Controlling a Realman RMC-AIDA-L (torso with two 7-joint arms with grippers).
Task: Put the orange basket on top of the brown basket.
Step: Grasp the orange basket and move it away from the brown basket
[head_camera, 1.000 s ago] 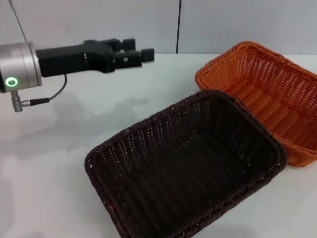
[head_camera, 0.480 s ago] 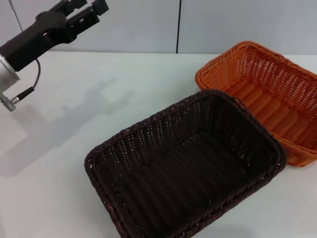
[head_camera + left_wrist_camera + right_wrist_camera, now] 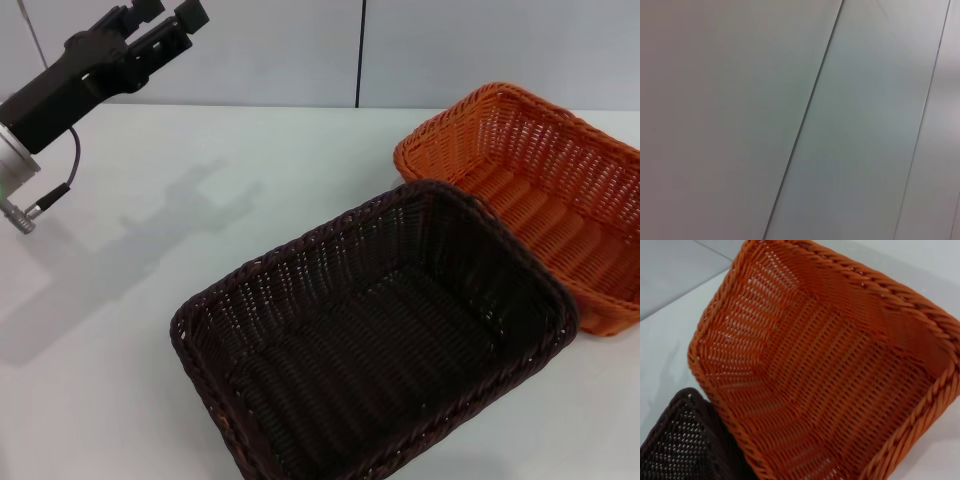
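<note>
a: how many baskets?
b: two. one brown basket [image 3: 375,345] at the table's [image 3: 200,180] near middle, one orange basket [image 3: 535,195] touching its far right side.
a: grippers?
b: two: the right gripper, outside the head view, and the left gripper [image 3: 170,15], raised far left, fully open, empty.

Brown basket [image 3: 375,345] sits on the desk [image 3: 150,300], near front, centre. Orange basket [image 3: 535,190] sits behind it and to the right, the two rims touching or nearly so. Left hand [image 3: 165,20] is raised at far left, well apart from both baskets.
</note>
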